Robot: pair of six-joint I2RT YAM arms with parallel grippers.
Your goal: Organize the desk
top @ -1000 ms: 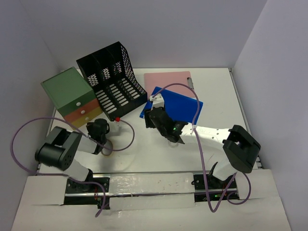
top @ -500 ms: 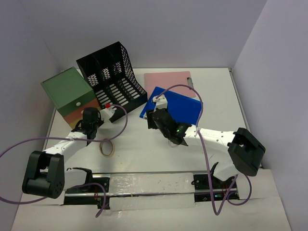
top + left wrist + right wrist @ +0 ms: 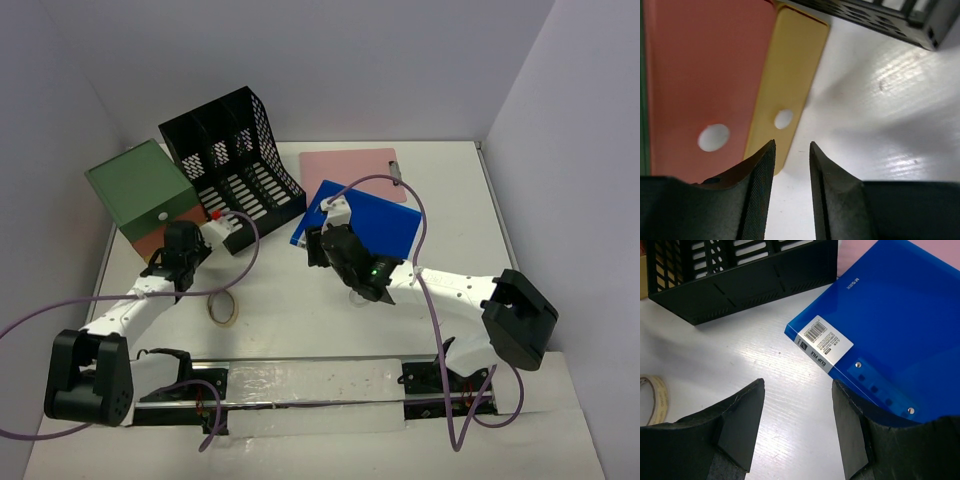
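The flat white worktop (image 3: 300, 325), walled in pale lilac-grey, carried everything. Left of centre stood a black perforated plastic file rack (image 3: 235, 165), just beside a green-topped drawer box (image 3: 140, 185). A blue plastic clip file (image 3: 385, 228) lay before a pink clipboard (image 3: 350, 165), and a tape roll (image 3: 222, 307) lay nearer. The left fingers (image 3: 771, 152), slightly parted and empty, faced the box's yellow drawer (image 3: 790, 75). The right fingers (image 3: 747, 415), spread wide and empty, hovered by the file's corner.

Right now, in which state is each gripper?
Left gripper: slightly open, holding nothing.
Right gripper: wide open, holding nothing.
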